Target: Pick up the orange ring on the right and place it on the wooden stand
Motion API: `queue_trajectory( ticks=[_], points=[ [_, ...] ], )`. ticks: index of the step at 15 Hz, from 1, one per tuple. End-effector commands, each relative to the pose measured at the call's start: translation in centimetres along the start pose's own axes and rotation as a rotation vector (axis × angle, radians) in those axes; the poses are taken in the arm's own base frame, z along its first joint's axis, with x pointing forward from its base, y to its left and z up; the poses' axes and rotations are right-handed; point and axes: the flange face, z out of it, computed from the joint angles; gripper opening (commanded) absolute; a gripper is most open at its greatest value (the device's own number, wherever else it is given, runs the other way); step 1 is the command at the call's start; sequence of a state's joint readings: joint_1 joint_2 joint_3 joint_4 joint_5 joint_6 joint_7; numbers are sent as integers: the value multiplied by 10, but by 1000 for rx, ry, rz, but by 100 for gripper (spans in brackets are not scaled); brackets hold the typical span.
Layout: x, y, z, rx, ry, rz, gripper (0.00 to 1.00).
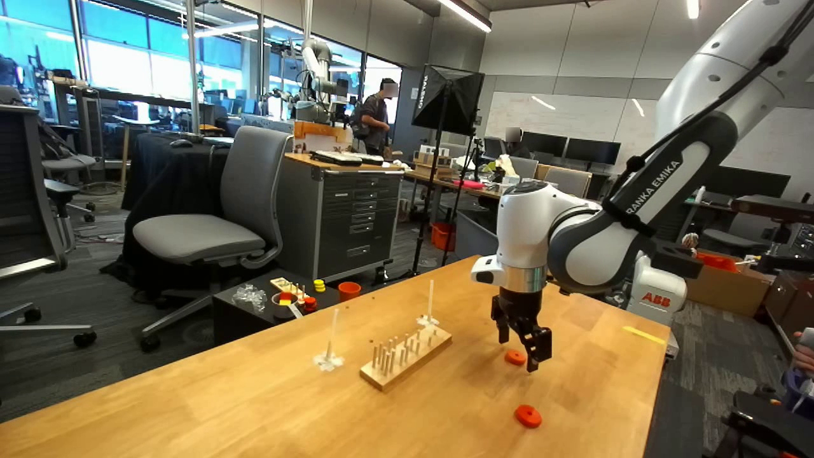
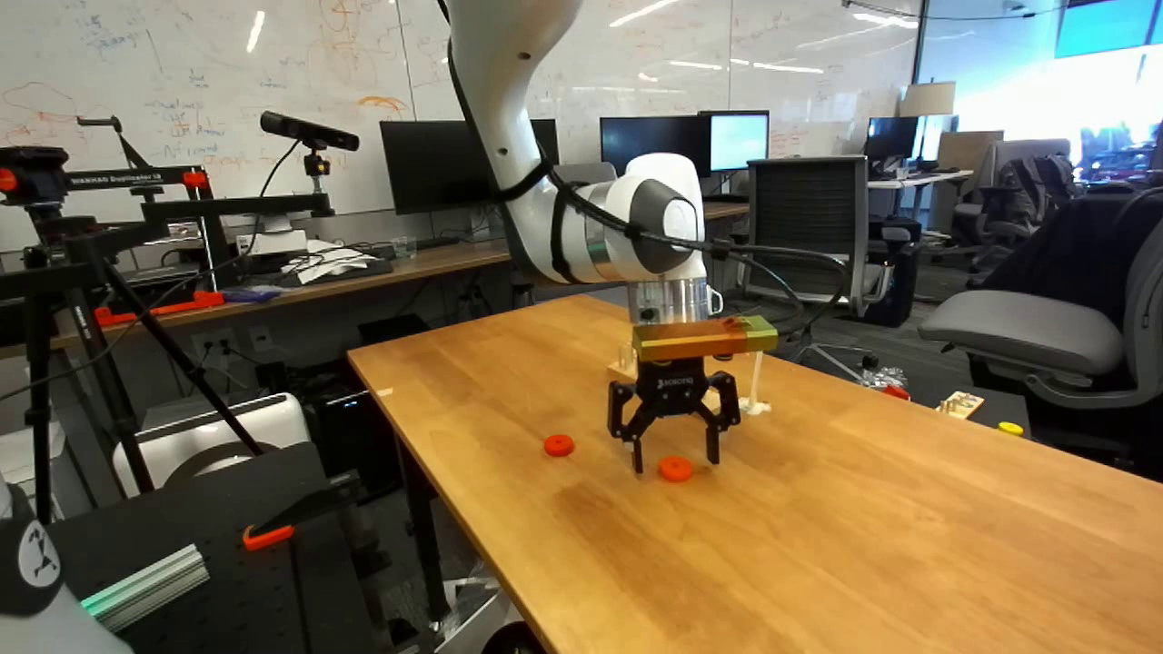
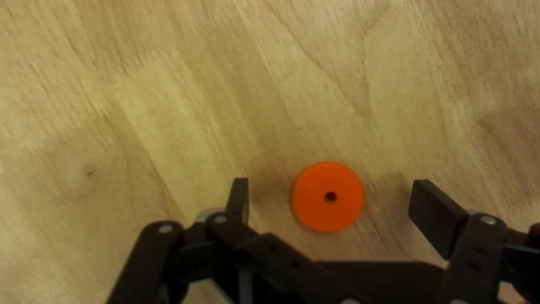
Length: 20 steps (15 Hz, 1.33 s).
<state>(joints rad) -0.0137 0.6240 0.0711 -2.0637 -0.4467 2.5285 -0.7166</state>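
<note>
Between the spread jaws, as the wrist view shows, the orange ring lies flat on the desk, with a gap on both sides of it; the jaws stand well apart and grip nothing. The coming move turns on this centring: the gaps look about even, and the line along which the jaws would close runs across the ring's middle. Being round, the ring offers no long axis to match, so I judge that no turn is called for, only any lowering needed and then the squeeze. Whether the tips of the jaws reach down beside its rim I cannot tell; both exterior views put them low, near the desk. Of the 2 rings, this seems the right-hand ring the task means, since in an exterior view the other ring lies off to the left, outside the jaws. The wooden stand sits apart from the jaws, with no ring on it, so the placing is yet to do. As for pose, the arm slants in from the upper right in an exterior view, bends, and hangs the jaws pointing down over the ring.
</note>
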Motion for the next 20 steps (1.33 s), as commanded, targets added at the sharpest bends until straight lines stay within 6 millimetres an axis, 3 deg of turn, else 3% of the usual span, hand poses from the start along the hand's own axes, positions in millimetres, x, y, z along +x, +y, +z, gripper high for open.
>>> queue_trajectory(
  ticks=[1,6,8,13,20],
  points=[
    [3,4,-1,29,4,-13,68],
    [-2,9,-8,32,21,-20,27],
    [-4,10,-9,43,28,-26,18],
    [-6,4,-25,72,65,-42,18],
    [13,-4,-84,15,145,-27,18]
  ],
)
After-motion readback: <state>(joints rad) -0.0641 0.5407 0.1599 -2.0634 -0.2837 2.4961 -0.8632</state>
